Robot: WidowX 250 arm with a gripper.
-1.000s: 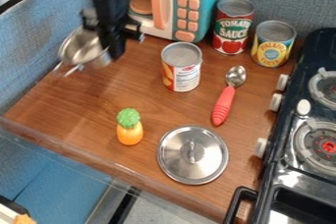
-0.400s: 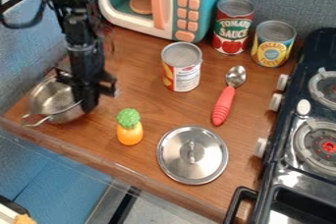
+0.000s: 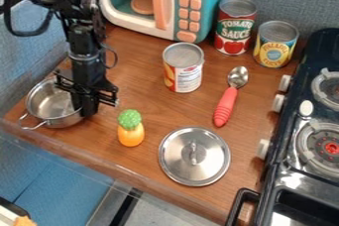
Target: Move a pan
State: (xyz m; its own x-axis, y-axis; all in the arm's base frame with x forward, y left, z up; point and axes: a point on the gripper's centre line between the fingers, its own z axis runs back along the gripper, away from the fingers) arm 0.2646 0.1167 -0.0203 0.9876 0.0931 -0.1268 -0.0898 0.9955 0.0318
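The toy pineapple (image 3: 131,128) stands closest to the gripper (image 3: 86,109), just off its right side, with the white-labelled can (image 3: 183,68) farther right and back. Past that can, the red-handled spoon (image 3: 226,102) lies towards the stove (image 3: 306,136), which lines the right edge of the worktop (image 3: 149,93). The pot lid (image 3: 194,156) lies flat near the front edge, while the microwave (image 3: 184,9), the red can (image 3: 235,26) and the yellow-and-blue can (image 3: 275,44) stand along the back edge. The metal pan (image 3: 54,102) sits upright by the front left corner, its wire handle (image 3: 34,122) towards that corner. The gripper points down at the pan's right side, hiding part of the rim — whether the jaws are open, closed or clamped on it, I cannot tell.
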